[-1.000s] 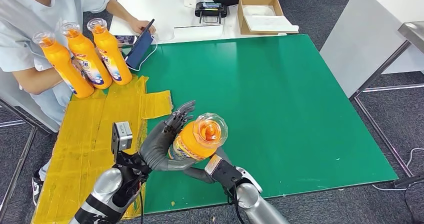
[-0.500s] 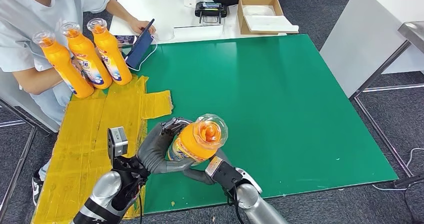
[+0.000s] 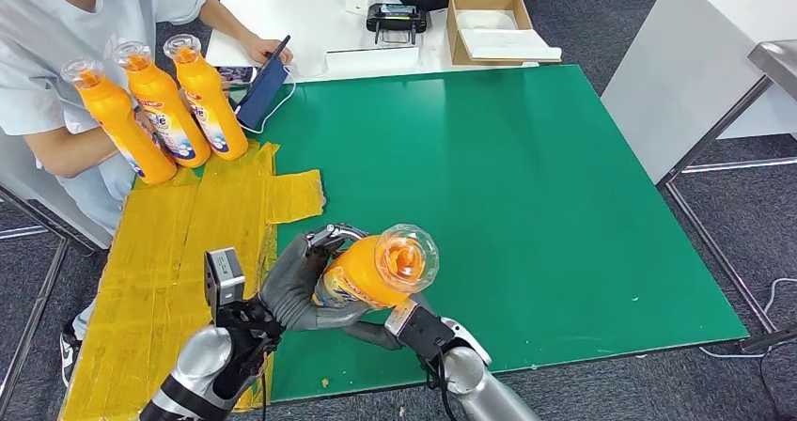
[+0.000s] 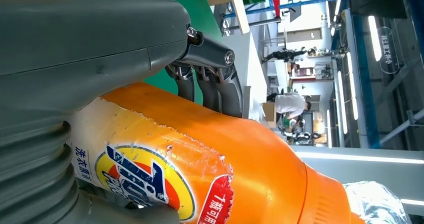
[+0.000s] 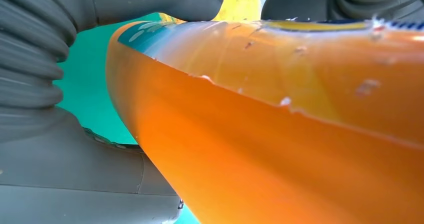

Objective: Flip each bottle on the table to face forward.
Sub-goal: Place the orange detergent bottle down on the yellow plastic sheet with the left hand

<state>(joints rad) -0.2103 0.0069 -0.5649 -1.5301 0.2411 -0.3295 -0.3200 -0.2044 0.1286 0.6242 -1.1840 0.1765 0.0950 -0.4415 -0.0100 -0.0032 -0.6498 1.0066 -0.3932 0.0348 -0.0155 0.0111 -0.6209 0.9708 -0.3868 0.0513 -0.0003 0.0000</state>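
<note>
Near the front edge of the green surface (image 3: 526, 186), both the left robot hand (image 3: 299, 285) and right robot hand (image 3: 376, 331) hold one orange bottle (image 3: 371, 272) aloft mid-turn, while three bottles (image 3: 155, 101) stand at the far-left corner, apparently finished.

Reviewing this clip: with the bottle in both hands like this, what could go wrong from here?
1. The orange bottle is tilted, gripped by the left hand with the right hand underneath; a slip during regrasp could drop it onto the green table.
2. Its label looks torn; fingers may snag it.
3. A person's arm is close beside the three standing bottles.
</note>
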